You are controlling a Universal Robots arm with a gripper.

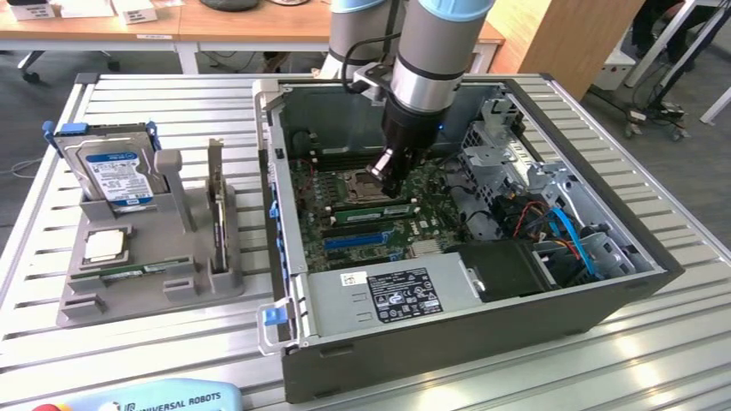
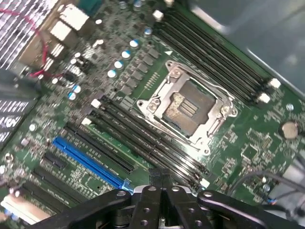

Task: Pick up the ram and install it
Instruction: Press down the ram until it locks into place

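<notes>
hand (shut), apparently seated ram below

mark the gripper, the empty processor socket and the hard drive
gripper [image 1: 395, 187]: exterior view, fingertips over the motherboard.
processor socket [image 2: 187, 107]: wrist view, middle of the open socket.
hard drive [image 1: 115, 171]: exterior view, label face, standing in the grey holder.

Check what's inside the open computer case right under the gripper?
Under the shut gripper: green motherboard, empty processor socket and black memory slots. A ram stick lies seated beside it. The gripper covers the spot directly below.
</notes>
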